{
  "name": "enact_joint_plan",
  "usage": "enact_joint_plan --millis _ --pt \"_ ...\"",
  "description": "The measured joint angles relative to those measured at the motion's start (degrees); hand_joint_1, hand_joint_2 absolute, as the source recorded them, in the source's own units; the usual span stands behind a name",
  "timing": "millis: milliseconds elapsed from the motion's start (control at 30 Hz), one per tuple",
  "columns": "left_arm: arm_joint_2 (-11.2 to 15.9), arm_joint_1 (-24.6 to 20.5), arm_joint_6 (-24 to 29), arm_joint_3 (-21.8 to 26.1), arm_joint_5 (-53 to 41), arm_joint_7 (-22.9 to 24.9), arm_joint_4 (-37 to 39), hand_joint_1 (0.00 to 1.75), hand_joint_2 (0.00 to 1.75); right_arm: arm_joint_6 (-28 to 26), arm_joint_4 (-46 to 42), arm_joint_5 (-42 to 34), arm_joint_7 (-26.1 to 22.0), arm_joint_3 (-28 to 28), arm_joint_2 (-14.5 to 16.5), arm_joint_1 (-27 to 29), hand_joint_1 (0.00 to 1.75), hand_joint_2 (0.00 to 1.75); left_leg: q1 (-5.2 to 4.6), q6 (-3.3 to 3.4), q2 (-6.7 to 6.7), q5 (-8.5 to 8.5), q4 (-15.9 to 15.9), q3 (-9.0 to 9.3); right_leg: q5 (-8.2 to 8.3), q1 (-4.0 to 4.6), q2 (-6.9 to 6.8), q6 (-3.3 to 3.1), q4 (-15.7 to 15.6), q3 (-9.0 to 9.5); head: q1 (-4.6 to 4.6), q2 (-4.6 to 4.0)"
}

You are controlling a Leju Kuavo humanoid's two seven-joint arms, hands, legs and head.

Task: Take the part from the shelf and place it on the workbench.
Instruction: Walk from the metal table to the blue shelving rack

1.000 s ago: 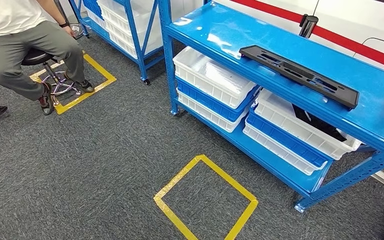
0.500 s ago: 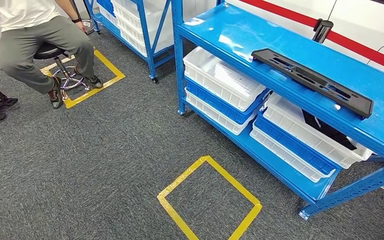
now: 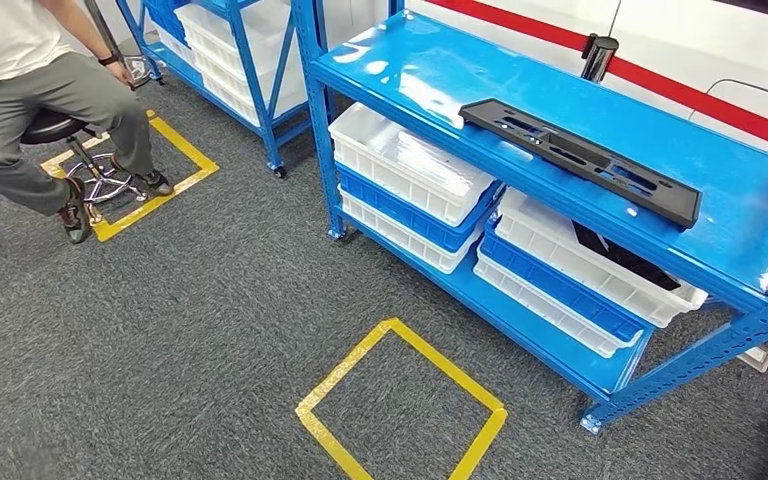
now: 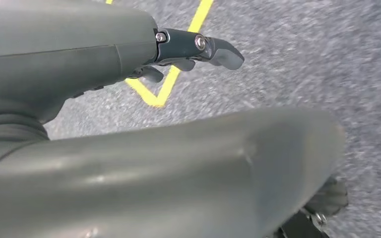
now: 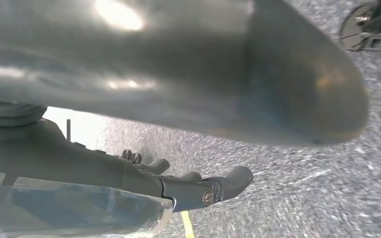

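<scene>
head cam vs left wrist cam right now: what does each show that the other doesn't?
Head view alone: the long black part lying on the top of the blue shelf, white bins stacked below it, and a person seated on a stool. Left wrist view alone: the left hand, holding nothing, its fingers loosely extended above the floor. Both share: grey carpet and yellow floor tape.
</scene>
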Motion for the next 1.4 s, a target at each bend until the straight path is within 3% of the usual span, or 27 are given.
enact_joint_plan --millis 67,167,200,267,333,367,433,600,633,700,733,767,833,867,933,967,1000,1033,1133,1167,1233,1267,1300,1367,1400 --pt "-0.01 -0.16 0.02 0.01 0.01 -0.13 0.03 0.0 0.0 0.05 0.01 0.09 0.0 0.0 -0.07 -0.08 0.0 0.0 -0.24 0.49 -0.44 -0.46 -2.77 1.38 -0.57 0.46 0.2 0.83 0.13 0.08 -0.06 0.0" --pt "-0.04 -0.17 0.07 0.05 0.05 -0.3 0.03 0.0 0.0 0.12 0.03 0.28 0.0 0.0 -0.17 -0.06 0.0 0.0 -0.67 2.29 -0.3 -1.29 -3.38 2.28 -0.96 0.71 -0.02 1.77 1.33 0.47 0.03 0.0" --pt "-0.03 -0.1 0.08 0.05 0.05 -0.32 0.03 0.0 0.0 0.13 0.03 0.33 -0.01 0.0 -0.19 -0.07 0.0 0.0 -0.78 2.87 -0.21 -1.5 -3.56 2.85 -1.5 0.7 -0.39 1.79 3.11 -0.45 0.16 0.0" --pt "0.04 -0.06 0.12 0.08 0.05 -0.37 0.02 0.0 0.0 0.14 0.02 0.43 -0.03 0.0 -0.16 -0.19 0.0 0.0 -1.05 3.64 0.02 -2.12 -3.73 3.7 -3.61 0.54 -1.22 1.39 10.32 -4.75 0.41 0.0" --pt "0.11 -0.05 0.11 0.1 0.06 -0.36 0.02 0.0 0.0 0.15 0.01 0.56 -0.04 0.0 -0.07 -0.16 0.0 0.0 -1.36 3.89 0.16 -2.93 -3.73 4.36 -5.55 0.43 -1.5 1.26 17.38 -10.1 0.48 0.0" --pt "0.12 0.0 0.09 0.1 0.07 -0.36 0.03 0.0 0.0 0.15 0.01 0.62 -0.04 0.0 -0.04 -0.05 0.0 0.0 -1.5 3.89 0.17 -3.36 -3.73 4.85 -5.55 0.42 -1.53 1.5 18.48 -11.62 0.49 0.0" --pt "0.12 0.08 0.06 0.1 0.07 -0.34 0.04 0.0 0.0 0.15 0.01 0.66 -0.04 0.0 -0.02 0.14 0.0 0.0 -1.65 3.84 0.15 -3.92 -3.73 5.6 -4.61 0.45 -1.54 2.0 17.86 -12.52 0.52 0.0" --pt "0.11 0.1 0.06 0.1 0.07 -0.34 0.04 0.0 0.0 0.15 0.01 0.66 -0.04 0.0 -0.03 0.2 0.0 0.0 -1.69 3.81 0.13 -4.14 -3.73 5.91 -3.83 0.46 -1.55 2.14 16.44 -12.2 0.55 0.0" --pt "0.11 0.11 0.06 0.1 0.07 -0.34 0.04 0.0 0.0 0.15 0.01 0.66 -0.04 0.0 -0.03 0.24 0.0 0.0 -1.73 3.76 0.13 -4.39 -3.73 6.25 -2.83 0.46 -1.58 2.3 14.44 -11.59 0.54 0.0" --pt "0.1 0.16 0.06 0.11 0.05 -0.34 0.07 0.0 0.0 0.15 0.01 0.67 -0.03 0.0 -0.07 0.39 0.0 0.0 -1.84 3.5 0.19 -5.3 -3.77 7.2 1.31 0.59 -2.02 2.49 7.63 -9.57 0.53 0.0" --pt "0.1 0.13 0.06 0.11 0.04 -0.34 0.09 0.0 0.0 0.15 0.01 0.68 -0.02 0.0 -0.09 0.39 0.0 0.0 -1.87 3.06 0.29 -5.99 -3.77 7.92 2.95 0.93 -2.31 1.95 4.6 -8.49 0.44 0.0" --pt "0.09 0.02 0.05 0.11 0.02 -0.34 0.11 0.0 0.0 0.15 0.02 0.65 -0.02 0.0 -0.1 0.37 0.0 0.0 -1.78 2.49 0.41 -6.29 -2.16 7.82 3.63 1.03 -2.44 0.84 2.7 -7.0 0.33 0.0" --pt "0.02 -0.27 0.04 0.11 -0.02 -0.39 0.11 0.0 0.0 0.15 0.04 0.57 -0.02 0.01 -0.18 0.2 0.0 0.0 -1.45 1.32 0.55 -6.83 4.04 5.32 2.4 1.16 -2.29 -1.52 1.9 -4.5 0.07 0.0" --pt "0.0 -0.35 0.04 0.11 -0.02 -0.41 0.11 0.0 0.0 0.15 0.05 0.52 -0.03 0.02 -0.22 0.14 0.0 0.0 -1.25 0.95 0.56 -7.45 8.21 2.77 1.75 0.95 -2.07 -2.12 1.66 -3.26 0.02 0.0" --pt "0.03 -0.25 0.04 0.12 -0.02 -0.41 0.13 0.0 0.0 0.15 0.05 0.5 -0.04 0.02 -0.26 0.1 0.0 0.0 -1.11 0.44 0.52 -10.79 12.75 -2.02 0.47 1.01 -1.68 -2.29 1.64 -1.79 -0.02 0.0" --pt "0.08 -0.12 0.04 0.12 -0.01 -0.4 0.14 0.0 0.0 0.15 0.05 0.47 -0.04 0.02 -0.23 0.16 0.0 0.0 -1.1 0.32 0.52 -12.3 12.91 -3.62 -0.27 1.01 -1.41 -2.24 1.64 -0.87 -0.02 0.0" --pt "0.12 0.02 0.05 0.12 0.0 -0.38 0.16 0.0 0.0 0.15 0.05 0.45 -0.04 0.02 -0.19 0.25 0.0 0.0 -1.12 0.36 0.51 -12.78 11.64 -4.61 -1.11 1.02 -1.18 -2.15 1.62 0.16 -0.04 0.0" --pt "0.17 0.12 0.06 0.13 0.02 -0.37 0.18 0.0 0.0 0.15 0.05 0.43 -0.04 0.02 -0.12 0.34 0.0 0.0 -1.19 0.6 0.5 -11.36 9.06 -4.94 -1.96 1.04 -1.03 -2.04 1.59 1.11 -0.04 0.0" --pt "0.42 0.29 0.09 0.15 0.06 -0.35 0.34 0.0 0.0 0.15 0.05 0.38 -0.04 0.02 0.25 0.31 0.0 0.0 -1.75 1.99 0.19 -0.39 0.75 -4.45 -4.42 1.23 -0.66 -1.45 1.24 3.13 0.02 0.0" --pt "0.49 0.29 0.1 0.15 0.06 -0.33 0.38 0.0 0.0 0.15 0.05 0.36 -0.04 0.02 0.34 0.21 0.0 0.0 -1.98 2.38 0.01 1.69 -0.46 -4.12 -4.79 1.33 -0.54 -1.13 0.98 3.85 0.03 0.0" --pt "0.45 0.19 0.11 0.14 0.05 -0.43 0.33 0.0 0.0 0.15 0.06 0.26 -0.04 0.02 0.29 0.08 0.0 0.0 -2.14 3.19 -0.2 1.76 -1.49 -2.72 -4.29 1.7 -0.49 0.13 1.42 4.52 -0.05 0.0" --pt "0.42 0.21 0.08 0.15 0.06 -0.49 0.31 0.0 0.0 0.14 0.07 0.2 -0.03 0.02 0.23 0.06 0.0 0.0 -2.14 3.63 -0.25 1.57 -2.19 -1.68 -3.51 1.8 -0.64 0.69 3.18 4.08 -0.06 -0.01" --pt "0.39 0.23 0.04 0.16 0.05 -0.56 0.28 0.0 0.0 0.12 0.07 0.14 -0.03 0.01 0.18 0.06 0.0 0.0 -2.02 3.98 -0.25 1.32 -2.79 -0.56 -2.77 1.76 -0.85 1.16 6.19 2.45 -0.08 -0.01" --pt "0.37 0.23 -0.02 0.17 -0.01 -0.58 0.26 0.0 0.0 0.07 0.08 0.07 -0.02 0.0 0.15 -0.04 0.0 0.0 -1.81 3.36 -0.27 0.4 -3.48 1.31 -3.38 1.76 -1.41 0.73 13.58 -2.48 0.08 -0.01" --pt "0.32 0.21 -0.02 0.16 -0.05 -0.58 0.26 0.0 0.0 0.05 0.08 0.04 -0.02 0.0 0.11 -0.06 0.0 0.0 -1.71 2.79 -0.32 -0.23 -3.57 2.04 -5.01 1.89 -1.59 0.18 16.18 -5.05 0.12 0.0"
